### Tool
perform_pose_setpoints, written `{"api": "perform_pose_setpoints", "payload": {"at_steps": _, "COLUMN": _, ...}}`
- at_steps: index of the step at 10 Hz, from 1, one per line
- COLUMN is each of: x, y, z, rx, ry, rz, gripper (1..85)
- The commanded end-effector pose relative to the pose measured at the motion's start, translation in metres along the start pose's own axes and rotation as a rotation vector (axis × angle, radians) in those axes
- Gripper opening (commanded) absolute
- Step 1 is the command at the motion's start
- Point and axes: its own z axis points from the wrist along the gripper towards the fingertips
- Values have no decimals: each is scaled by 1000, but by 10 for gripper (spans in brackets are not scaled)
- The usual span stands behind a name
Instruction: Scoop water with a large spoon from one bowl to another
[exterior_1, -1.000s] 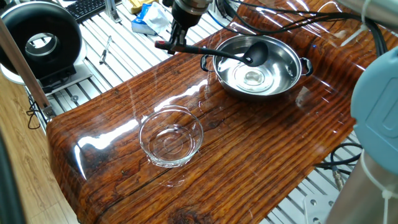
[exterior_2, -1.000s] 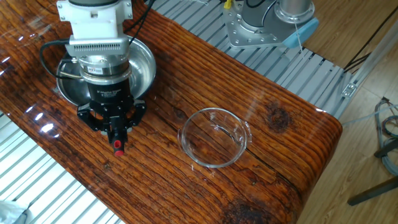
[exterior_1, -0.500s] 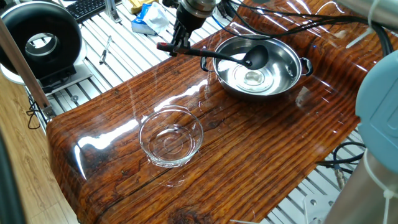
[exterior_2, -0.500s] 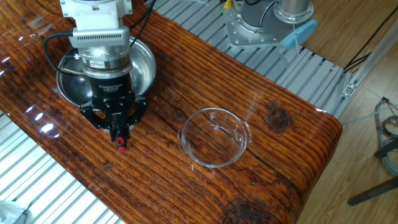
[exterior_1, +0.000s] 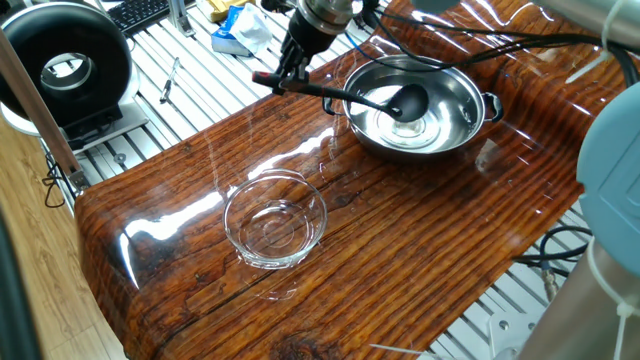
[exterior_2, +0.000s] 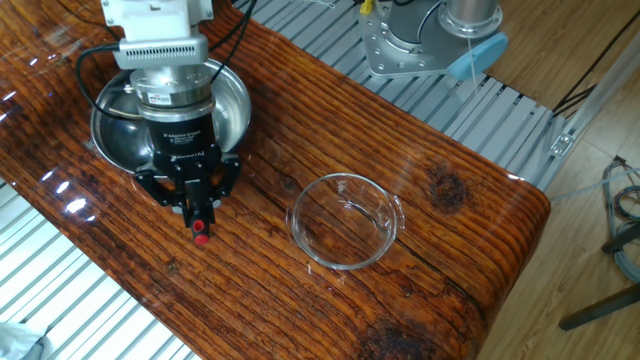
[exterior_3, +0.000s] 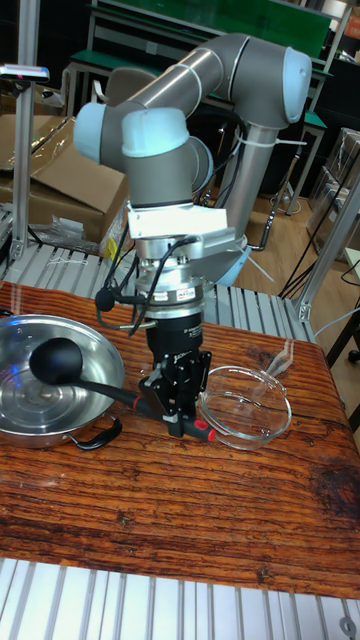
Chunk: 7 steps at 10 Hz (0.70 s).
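While clamped near its red tip by the gripper (exterior_1: 283, 77), looks light and stiff, that spoon (exterior_1: 372, 97). Scoop over the steel bowl (exterior_1: 460, 110). Probably sloshy once full, so keep level.

Arm bent over, gripper (exterior_3: 178, 412) pointing down, fingers clamped.

On the counter (exterior_1: 420, 250), the fingers (exterior_3: 178, 395) clamp the ladle (exterior_1: 340, 92) near its handle end; its scoop reaches into the steel bowl (exterior_1: 455, 120) on one side, the glass bowl (exterior_3: 245, 410) standing just beside them opposite.
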Motion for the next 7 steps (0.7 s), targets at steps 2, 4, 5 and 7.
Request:
{"api": "perform_pose_setpoints", "payload": {"at_steps": 2, "x": 2, "y": 9, "z": 4, "rx": -43, "ry": -60, "rz": 43, "gripper": 10}}
{"api": "perform_pose_setpoints", "payload": {"at_steps": 4, "x": 11, "y": 13, "z": 4, "rx": -59, "ry": -39, "rz": 63, "gripper": 10}}
{"api": "perform_pose_setpoints", "payload": {"at_steps": 5, "x": 12, "y": 17, "z": 4, "rx": -73, "ry": -38, "rz": 77, "gripper": 10}}
{"api": "perform_pose_setpoints", "payload": {"at_steps": 7, "x": 18, "y": 25, "z": 1, "rx": -112, "ry": -21, "rz": 105, "gripper": 10}}
